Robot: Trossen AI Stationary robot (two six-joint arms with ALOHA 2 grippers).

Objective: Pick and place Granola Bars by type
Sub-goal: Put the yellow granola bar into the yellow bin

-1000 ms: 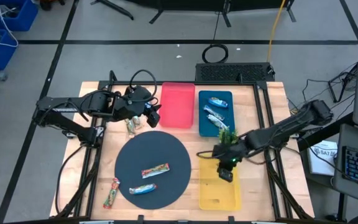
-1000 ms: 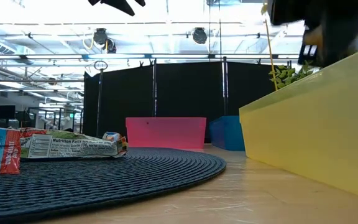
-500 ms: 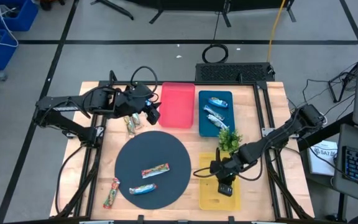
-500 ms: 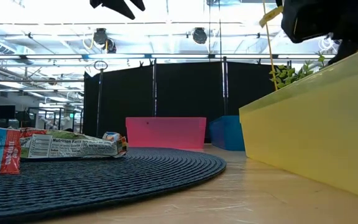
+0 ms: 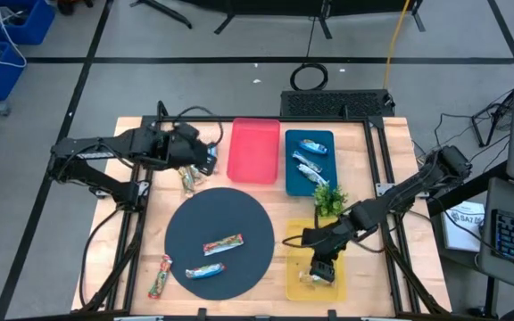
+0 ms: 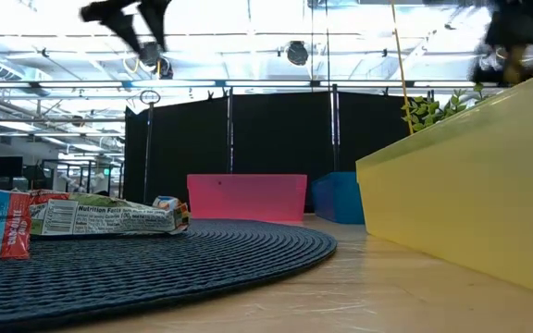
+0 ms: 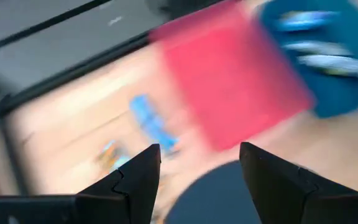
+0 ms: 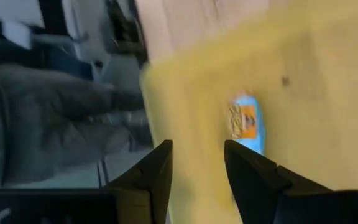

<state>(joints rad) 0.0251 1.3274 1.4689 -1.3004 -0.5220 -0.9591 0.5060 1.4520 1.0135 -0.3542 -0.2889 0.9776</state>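
Two granola bars lie on the dark round mat: an orange-green-yellow one [image 5: 223,242] and a blue-white one [image 5: 205,270]. Another bar [image 5: 159,276] lies on the table left of the mat, and more [image 5: 188,181] lie near my left gripper [image 5: 210,156], which hovers open left of the red tray [image 5: 253,150]. The blue tray [image 5: 291,183] holds silvery and blue bars [image 5: 309,165]. My right gripper [image 5: 321,267] is open above the yellow tray [image 5: 296,287]. In the right wrist view a blue bar with an orange label [image 8: 246,124] lies flat on the tray floor, beyond the gripper [image 8: 197,144].
A small green plant sprig [image 5: 328,196] stands between the blue and yellow trays, close to my right arm. The left wrist view shows a blue bar [image 7: 151,124] and an orange-tipped one [image 7: 110,152] on the wood beside the red tray [image 7: 229,81]. Metal frame rails border the table.
My right gripper has moved from beside the plant sprig toward the table's near edge and now hangs over the middle of the yellow tray. My left gripper has drawn back from the red tray's corner toward the table's left.
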